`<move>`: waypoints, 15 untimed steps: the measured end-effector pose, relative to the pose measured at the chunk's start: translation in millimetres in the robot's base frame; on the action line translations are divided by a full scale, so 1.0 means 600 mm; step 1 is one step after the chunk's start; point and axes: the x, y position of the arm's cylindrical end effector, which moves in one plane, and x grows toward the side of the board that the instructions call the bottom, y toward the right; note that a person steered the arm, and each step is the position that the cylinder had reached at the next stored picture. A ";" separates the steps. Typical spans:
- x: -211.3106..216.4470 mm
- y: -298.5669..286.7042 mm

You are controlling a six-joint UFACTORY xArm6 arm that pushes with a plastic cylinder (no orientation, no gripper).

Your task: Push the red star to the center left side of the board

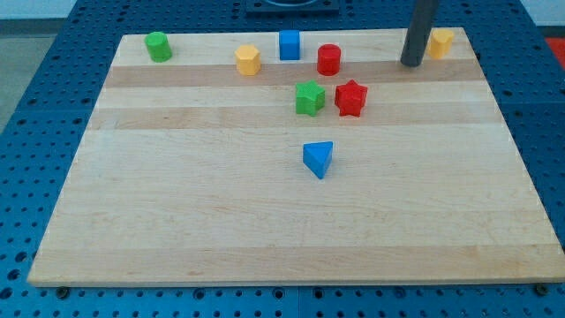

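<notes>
The red star (350, 97) lies on the wooden board (221, 212), right of centre in the view's upper half. A green block (310, 97) sits close on its left, with a small gap. My tip (410, 64) is on the board at the view's upper right, to the right of and above the red star and well apart from it. A yellow block (440, 42) lies just right of the rod.
A red cylinder (329, 59) is above the star. A blue cube (290, 44), a yellow block (248, 60) and a green cylinder (158, 46) stand along the view's top. A blue triangular block (319, 159) lies near the centre.
</notes>
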 end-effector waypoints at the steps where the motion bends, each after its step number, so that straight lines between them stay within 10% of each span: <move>1: 0.055 -0.010; 7: 0.209 -0.305; 15: 0.147 -0.522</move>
